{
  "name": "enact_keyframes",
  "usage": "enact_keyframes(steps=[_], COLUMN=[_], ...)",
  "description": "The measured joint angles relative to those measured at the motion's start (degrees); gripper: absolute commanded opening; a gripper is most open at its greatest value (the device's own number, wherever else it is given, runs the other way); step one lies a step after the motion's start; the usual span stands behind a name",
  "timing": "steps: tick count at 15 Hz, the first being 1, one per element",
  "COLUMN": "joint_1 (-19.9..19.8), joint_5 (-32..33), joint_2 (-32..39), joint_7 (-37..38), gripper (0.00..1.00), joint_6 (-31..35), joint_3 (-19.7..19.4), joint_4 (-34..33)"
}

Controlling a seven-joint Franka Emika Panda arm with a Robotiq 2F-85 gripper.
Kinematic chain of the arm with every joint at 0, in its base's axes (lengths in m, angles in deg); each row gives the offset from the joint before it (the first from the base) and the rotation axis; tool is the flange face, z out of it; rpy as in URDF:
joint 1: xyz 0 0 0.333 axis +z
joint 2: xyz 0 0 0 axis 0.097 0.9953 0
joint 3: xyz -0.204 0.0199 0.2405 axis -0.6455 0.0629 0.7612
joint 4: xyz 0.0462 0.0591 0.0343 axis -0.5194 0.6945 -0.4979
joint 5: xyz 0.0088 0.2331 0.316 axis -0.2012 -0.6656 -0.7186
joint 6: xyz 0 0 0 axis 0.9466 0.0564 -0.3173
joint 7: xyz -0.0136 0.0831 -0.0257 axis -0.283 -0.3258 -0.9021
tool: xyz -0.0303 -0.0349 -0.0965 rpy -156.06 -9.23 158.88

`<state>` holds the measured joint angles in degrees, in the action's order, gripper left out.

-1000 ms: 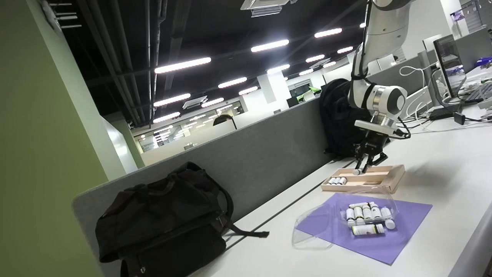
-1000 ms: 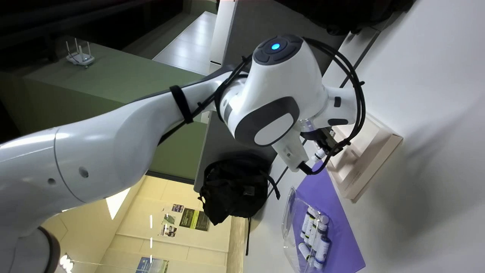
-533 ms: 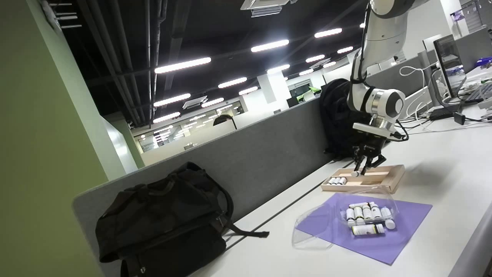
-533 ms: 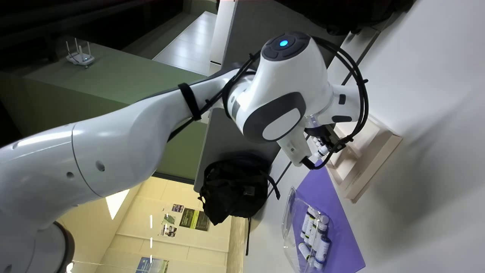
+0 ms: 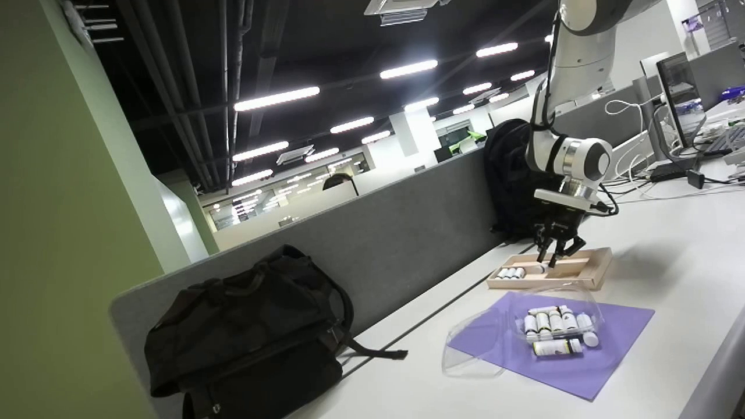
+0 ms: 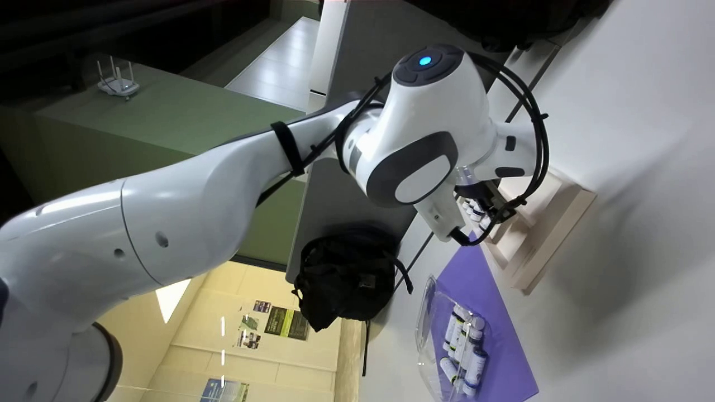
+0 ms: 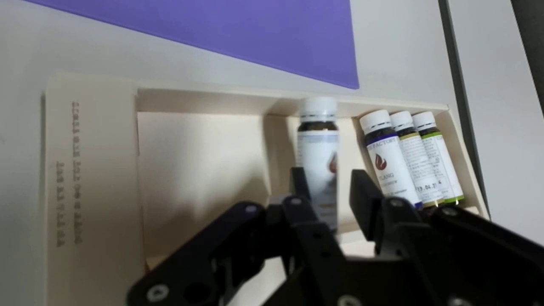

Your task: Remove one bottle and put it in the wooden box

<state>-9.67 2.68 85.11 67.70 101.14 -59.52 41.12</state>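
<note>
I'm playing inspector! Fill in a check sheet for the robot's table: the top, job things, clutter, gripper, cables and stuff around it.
Surface: white table, purple mat on it.
Job's things: wooden box with three bottles side by side at one end; another bottle apart from them, though whether it rests on the bottom I can't tell; open clear container with more bottles on the mat.
Clutter: black backpack in front of a gray partition; dark bag seen behind the arm.
Gripper: open, above the box.
Cables: black cables loop along the arm; white cables beside a monitor.
Surroundings: green wall, ceiling lights.
</note>
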Motion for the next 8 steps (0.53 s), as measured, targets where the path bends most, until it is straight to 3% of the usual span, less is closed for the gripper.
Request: enact_keyframes(steps=[4,5,8], joint_1=[0.19,0.28,0.68], joint_5=[1.86,2.66,5.15], joint_2=[-1.89,-3.22,-7.58], joint_7=[-0.44,-0.65,-0.75], gripper=[0.95,0.78,0.95], joint_6=[-0.02,-0.03,-0.21], joint_3=[-0.02,-0.05,-0.24], joint_4=[0.35,0.93,3.53])
